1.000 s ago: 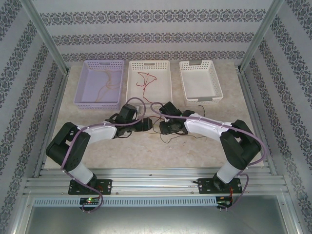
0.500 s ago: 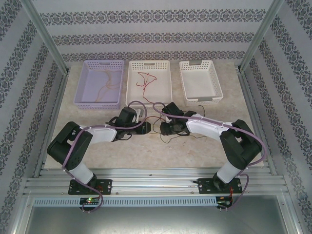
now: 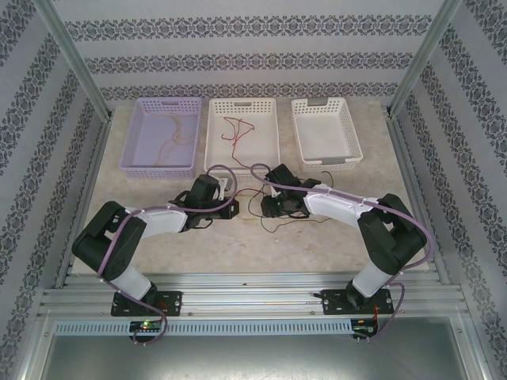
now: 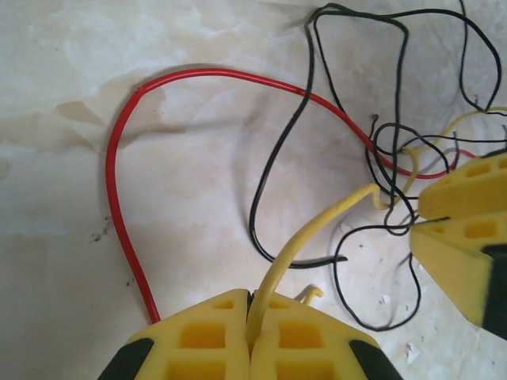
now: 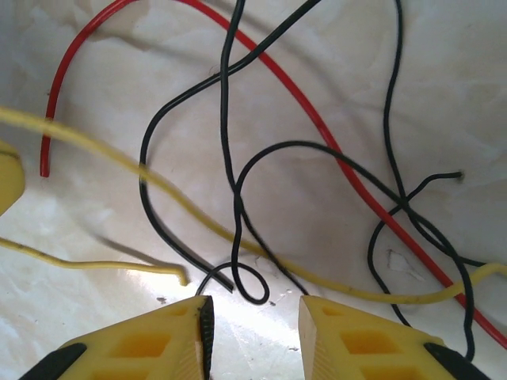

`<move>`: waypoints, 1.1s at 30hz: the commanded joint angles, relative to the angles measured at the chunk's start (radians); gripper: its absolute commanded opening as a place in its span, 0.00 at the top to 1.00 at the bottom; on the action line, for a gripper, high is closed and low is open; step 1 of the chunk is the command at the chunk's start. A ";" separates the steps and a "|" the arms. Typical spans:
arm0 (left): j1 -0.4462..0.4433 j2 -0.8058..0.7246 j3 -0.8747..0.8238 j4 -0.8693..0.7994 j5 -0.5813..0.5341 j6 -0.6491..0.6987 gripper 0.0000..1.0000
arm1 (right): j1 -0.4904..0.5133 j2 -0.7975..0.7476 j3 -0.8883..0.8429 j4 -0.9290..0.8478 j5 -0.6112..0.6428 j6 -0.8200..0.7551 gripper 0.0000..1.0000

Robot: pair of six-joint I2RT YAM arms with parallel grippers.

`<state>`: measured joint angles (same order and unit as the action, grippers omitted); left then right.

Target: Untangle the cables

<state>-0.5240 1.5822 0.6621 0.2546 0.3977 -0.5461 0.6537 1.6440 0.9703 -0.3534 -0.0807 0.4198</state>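
Two yellow fingers (image 4: 206,340) of our left gripper (image 4: 250,307) are squeezed tight together, and the yellow cable (image 4: 317,226) is pinched between them. It comes out from the tips and bends away toward the knot (image 4: 396,166) of cables, which lies well ahead of them and off to one side. A red cable (image 4: 115,182) runs just beside the outer finger and loops wide around in front, but we cannot tell if it touches the finger. Our right gripper (image 5: 253,313) has its fingers (image 5: 364,340) a little way apart, with nothing held. A small loop of black cable (image 5: 252,289) lies on the table (image 5: 63,261) just in front of the gap. We think we are at the step of pulling one cable free from the mess. Next we should draw the yellow cable slowly back, away from the knot, while the other fingers close on the black loop to hold the rest down. If we pull too fast, the knot may get tighter. Three baskets (image 3: 242,100) wait well beyond both grippers.
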 commanded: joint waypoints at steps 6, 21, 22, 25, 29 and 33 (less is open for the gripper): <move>-0.012 -0.183 -0.056 -0.056 0.020 -0.014 1.00 | -0.023 0.013 0.016 0.026 -0.043 -0.002 0.68; -0.014 -0.616 -0.032 -0.586 -0.169 -0.039 1.00 | -0.041 -0.080 -0.045 0.052 -0.046 0.013 0.94; -0.014 -0.638 -0.018 -0.633 -0.189 -0.041 1.00 | -0.046 -0.094 -0.053 0.052 -0.048 0.013 0.96; -0.014 -0.689 0.035 -0.778 -0.245 -0.040 1.00 | -0.057 -0.134 -0.076 0.051 -0.057 0.019 0.99; -0.012 -0.719 0.112 -0.939 -0.329 -0.024 1.00 | -0.066 -0.181 -0.101 0.051 -0.063 0.024 1.00; -0.009 -0.748 0.210 -1.069 -0.396 0.003 1.00 | -0.094 -0.258 -0.140 0.044 -0.043 0.028 1.00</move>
<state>-0.5243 0.8623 0.8005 -0.6357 0.0952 -0.5720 0.5823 1.4475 0.8585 -0.3016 -0.1398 0.4400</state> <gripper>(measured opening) 0.047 0.046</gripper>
